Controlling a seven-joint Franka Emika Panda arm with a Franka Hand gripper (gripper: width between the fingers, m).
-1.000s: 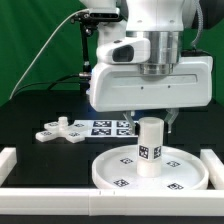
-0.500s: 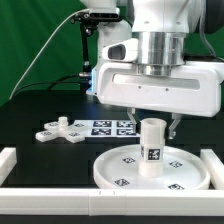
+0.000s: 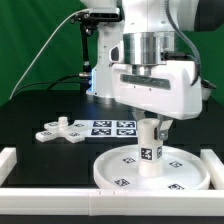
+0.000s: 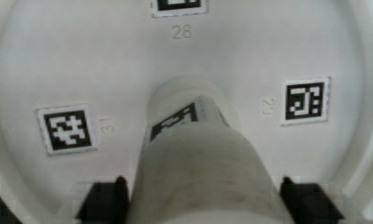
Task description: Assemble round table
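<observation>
The round disc (image 3: 110, 172) lies flat on the black table with its tags facing up. The short cylindrical leg (image 3: 150, 148) stands upright at its middle. My gripper (image 3: 150, 127) is right over the leg's top, with one finger on either side. In the wrist view the leg (image 4: 201, 150) runs between the two dark fingers (image 4: 105, 197), and the disc (image 4: 94, 70) is below. The jaws are closed on the leg. The cross-shaped base (image 3: 60, 130) lies apart at the exterior view's left.
The marker board (image 3: 113, 127) lies flat behind the disc, next to the cross base. White border rails stand at the exterior view's left (image 3: 10, 160), right (image 3: 213, 162) and front (image 3: 110, 205). A pale cable hangs at the back left.
My hand has turned about its vertical axis above the leg, from broadside to angled. The leg has turned with my hand, and the disc has stayed in place.
</observation>
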